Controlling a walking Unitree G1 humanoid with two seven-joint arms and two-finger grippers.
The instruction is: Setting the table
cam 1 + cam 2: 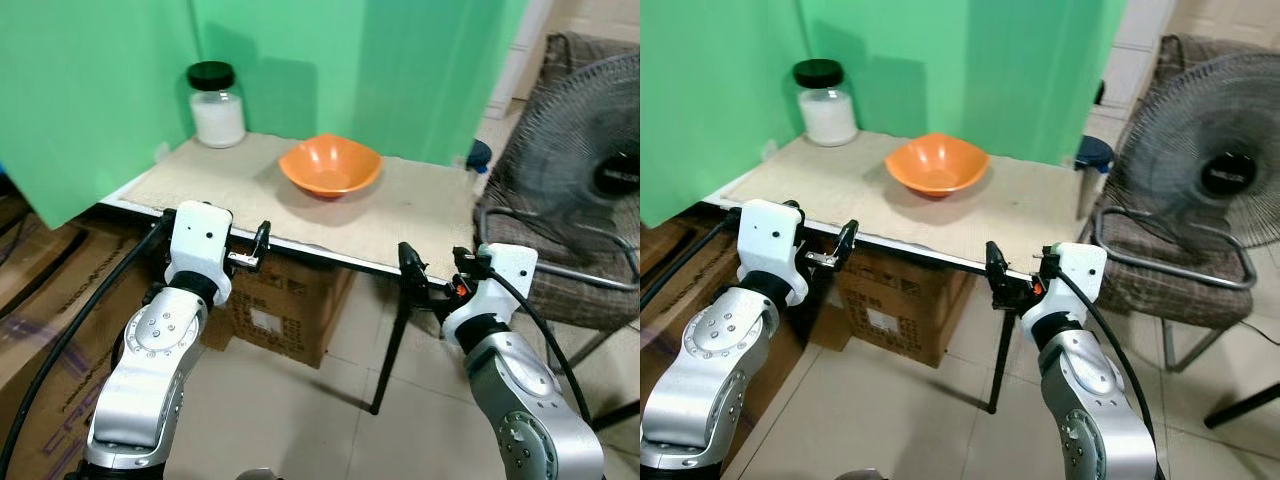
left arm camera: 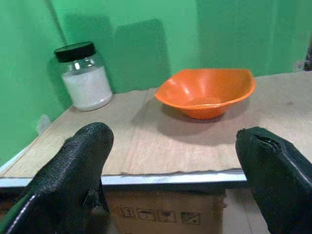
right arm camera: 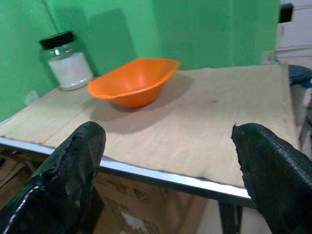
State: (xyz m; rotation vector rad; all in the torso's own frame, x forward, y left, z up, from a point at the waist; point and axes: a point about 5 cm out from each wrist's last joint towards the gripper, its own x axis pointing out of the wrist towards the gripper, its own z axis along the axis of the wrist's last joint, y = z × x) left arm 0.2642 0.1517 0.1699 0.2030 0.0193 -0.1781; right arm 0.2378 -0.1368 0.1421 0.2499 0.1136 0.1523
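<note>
Both arms reach forward at the near edge of the table (image 1: 420, 225). The left gripper (image 1: 262, 243) and right gripper (image 1: 409, 266) hold their fingers spread wide, empty. The orange bowl (image 1: 331, 165) sits ahead between them, the jar (image 1: 216, 105) beyond the left gripper.

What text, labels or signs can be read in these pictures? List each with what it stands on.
No text can be read with certainty.
Cardboard box under the table: a white label and small printed handling symbols, too blurred to read.
Fan hub: a pale mark, too small to read.
Jar and orange bowl: no lettering visible.
</note>
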